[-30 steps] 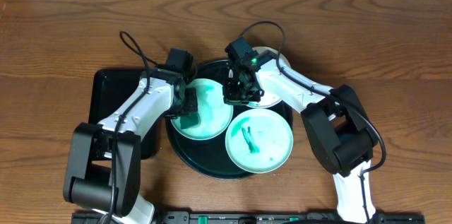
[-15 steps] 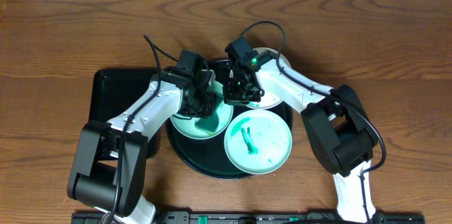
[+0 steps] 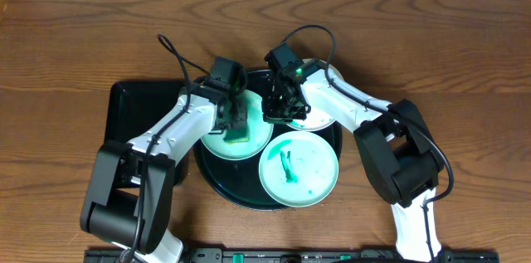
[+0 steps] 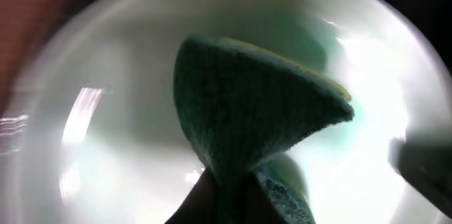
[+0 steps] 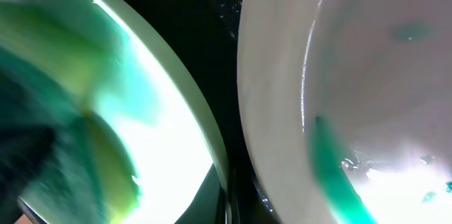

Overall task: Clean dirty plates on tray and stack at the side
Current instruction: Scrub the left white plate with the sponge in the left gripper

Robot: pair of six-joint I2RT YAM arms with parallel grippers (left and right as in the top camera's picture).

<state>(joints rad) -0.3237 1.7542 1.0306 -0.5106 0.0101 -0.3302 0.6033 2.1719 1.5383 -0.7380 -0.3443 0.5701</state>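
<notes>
Left gripper: my left gripper (image 3: 236,120) is clamped on a folded green sponge (image 4: 247,111); in the left wrist view I see the dark fingers pinching the fold at its lower end.
Sponge: it is down over the middle of the left plate (image 3: 214,143); I cannot tell from the blur how hard it is pressing.
Left plate: it lies in the left half of the tray (image 3: 217,182), white with a pale green wash over much of its face.
Right gripper: my right gripper (image 3: 282,112) sits low in the gap between the left plate and the back plate (image 3: 315,118). It is shut, but I cannot tell whether it is holding a rim, as the right wrist view shows only two plate edges with dark tray between them.
Back plate: at the rear right of the tray, partly under my right arm; a green streak and some flecks show on it in the right wrist view.
Front plate: the front plate (image 3: 314,172) is at the near right of the tray, free of both grippers, with a green streak left of its middle.
Tray: round and dark, in the middle of the desk (image 3: 83,31), all three plates on it.
Rectangular tray: the rectangular tray (image 3: 133,105) lies just left of the round one, partly under my left arm.
</notes>
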